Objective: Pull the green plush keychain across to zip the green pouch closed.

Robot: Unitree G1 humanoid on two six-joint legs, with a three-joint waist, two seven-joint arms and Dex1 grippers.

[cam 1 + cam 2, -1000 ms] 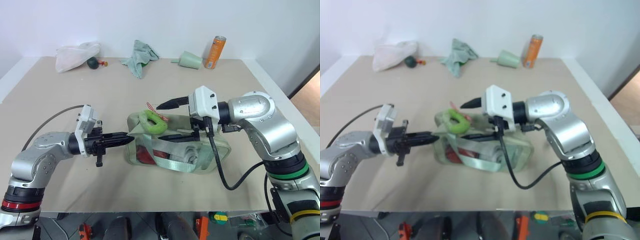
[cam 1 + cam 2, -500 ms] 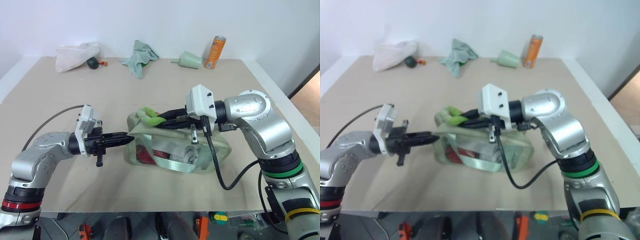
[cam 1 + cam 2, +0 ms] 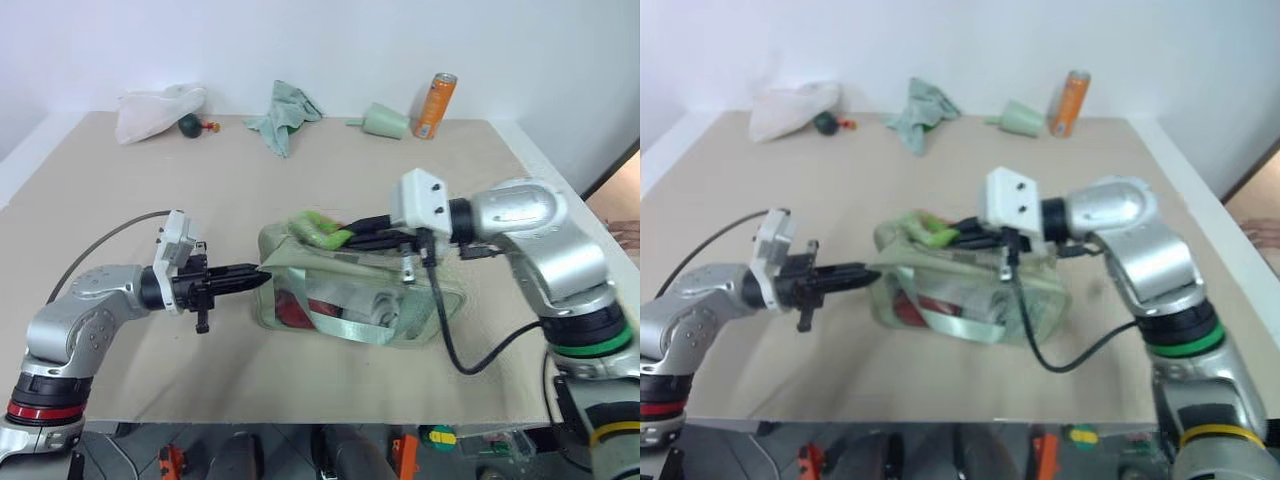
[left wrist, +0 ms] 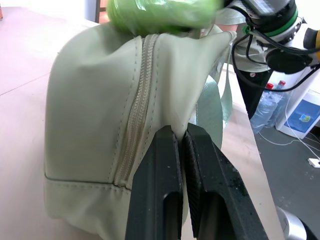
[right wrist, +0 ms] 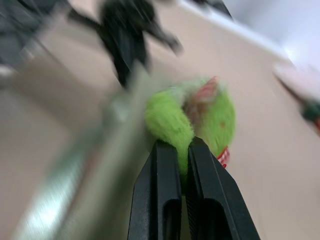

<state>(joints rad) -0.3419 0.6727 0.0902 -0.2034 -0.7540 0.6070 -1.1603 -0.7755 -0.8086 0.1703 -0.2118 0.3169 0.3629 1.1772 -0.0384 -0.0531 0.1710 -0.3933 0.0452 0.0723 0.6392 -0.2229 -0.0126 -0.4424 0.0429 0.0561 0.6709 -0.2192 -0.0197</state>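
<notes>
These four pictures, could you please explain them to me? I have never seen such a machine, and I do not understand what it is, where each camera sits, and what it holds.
It is a humanoid robot with two metal arms, each ending in a two-fingered black end effector. The two wide pictures come from cameras on its head, looking down over a beige table. The two close pictures come from cameras on the wrists, looking along the fingers.

The left end effector is shut on an end flap of the green pouch, holding it. The right end effector is shut on the green plush keychain, which sits on top of the pouch.

At the far edge lie a white bag, a dark green ball, a pale green cloth, a pale green cup and an orange can.
</notes>
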